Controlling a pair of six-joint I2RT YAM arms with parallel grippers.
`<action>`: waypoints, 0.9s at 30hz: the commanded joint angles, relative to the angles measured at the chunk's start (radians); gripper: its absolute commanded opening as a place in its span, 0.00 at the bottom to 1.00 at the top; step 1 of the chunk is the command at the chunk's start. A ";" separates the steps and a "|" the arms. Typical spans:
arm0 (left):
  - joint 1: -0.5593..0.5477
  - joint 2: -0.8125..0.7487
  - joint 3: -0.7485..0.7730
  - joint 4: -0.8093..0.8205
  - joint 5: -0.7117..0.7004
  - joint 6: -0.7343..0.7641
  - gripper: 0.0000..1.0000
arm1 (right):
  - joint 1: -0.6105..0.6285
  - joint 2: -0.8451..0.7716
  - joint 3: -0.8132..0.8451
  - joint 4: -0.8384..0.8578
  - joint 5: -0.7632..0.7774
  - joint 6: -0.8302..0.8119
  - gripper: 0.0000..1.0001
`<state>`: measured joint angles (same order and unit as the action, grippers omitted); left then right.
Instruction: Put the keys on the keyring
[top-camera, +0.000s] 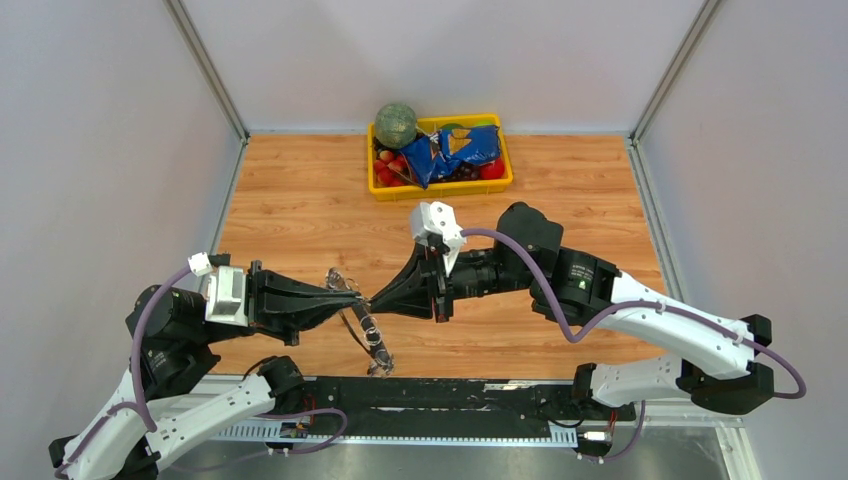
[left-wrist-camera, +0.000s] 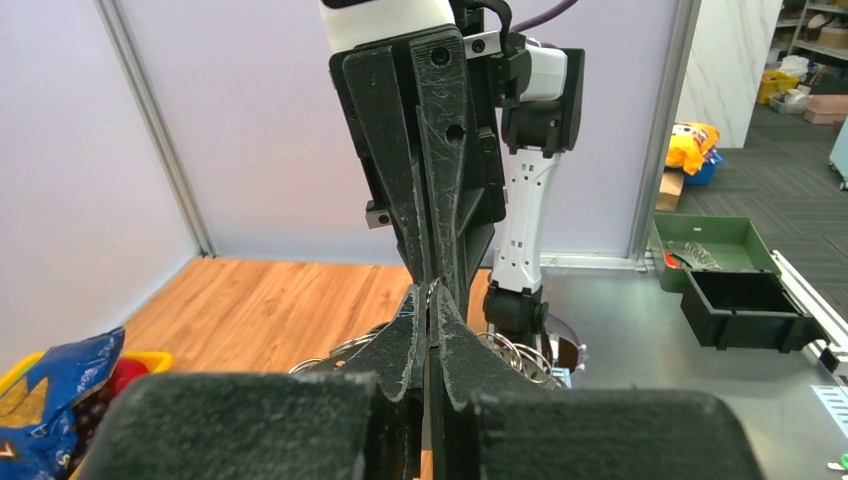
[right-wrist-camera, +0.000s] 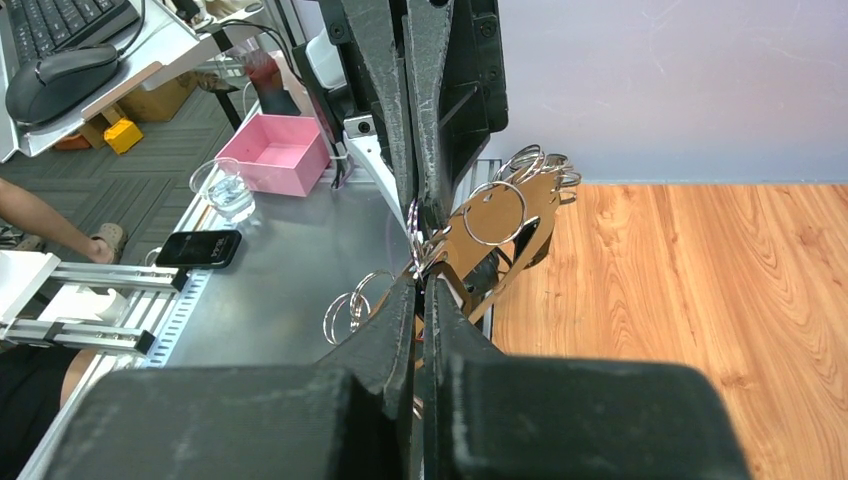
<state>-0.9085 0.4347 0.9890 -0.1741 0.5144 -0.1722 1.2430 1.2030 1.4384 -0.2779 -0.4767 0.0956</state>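
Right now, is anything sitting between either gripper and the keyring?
Nothing visible. The left gripper and right gripper meet tip to tip above the table, both shut on the thin wire of the keyring, whose small rings hang beside them.

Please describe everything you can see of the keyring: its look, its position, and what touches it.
The keyring is a flat, curved tan-brown band with several silver wire rings spread along it. It is held in the air between the two arms. The left gripper and the right gripper, both shut, meet tip to tip and pinch its wire. Rings fan out on both sides, and a dark flat piece hangs among them.
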 joint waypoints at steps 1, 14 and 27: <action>-0.001 0.017 -0.001 0.102 -0.021 -0.010 0.00 | 0.018 0.032 -0.019 0.020 0.003 -0.022 0.00; 0.000 0.024 -0.004 0.104 -0.024 -0.005 0.00 | 0.024 0.074 0.007 -0.002 -0.003 -0.042 0.00; -0.001 0.026 -0.001 0.091 -0.021 0.010 0.00 | 0.024 0.095 0.044 -0.034 0.037 -0.060 0.00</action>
<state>-0.9081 0.4374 0.9775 -0.1688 0.5098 -0.1711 1.2564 1.2804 1.4548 -0.2947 -0.4767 0.0540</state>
